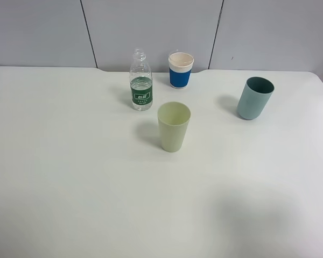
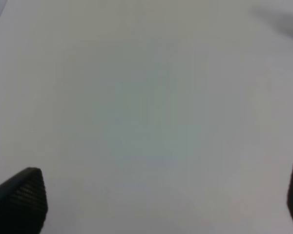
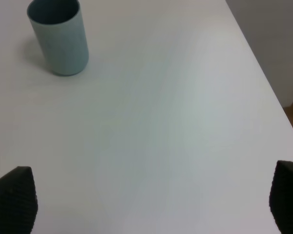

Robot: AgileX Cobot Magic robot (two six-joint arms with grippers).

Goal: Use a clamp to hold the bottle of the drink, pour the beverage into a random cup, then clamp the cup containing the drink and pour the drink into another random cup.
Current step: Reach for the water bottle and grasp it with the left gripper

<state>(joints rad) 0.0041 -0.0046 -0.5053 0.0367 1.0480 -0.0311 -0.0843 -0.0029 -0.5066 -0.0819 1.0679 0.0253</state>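
Upright clear ribbed bottle near pale yellow-green tumbler, placed for easy pouring.
Nothing held: left gripper and right gripper, jaws apart.

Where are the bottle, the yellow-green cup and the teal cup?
bottle (image 1: 141,97): high view, on its green label.
yellow-green cup (image 1: 173,134): high view, on its side wall.
teal cup (image 3: 63,46): right wrist view, on its side wall.

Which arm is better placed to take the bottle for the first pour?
Probably the left. The bottle stands slightly left of the middle, on that arm's side. Both hands are open: the left hand sees only table, the right hand faces the teal cup, far to the right.
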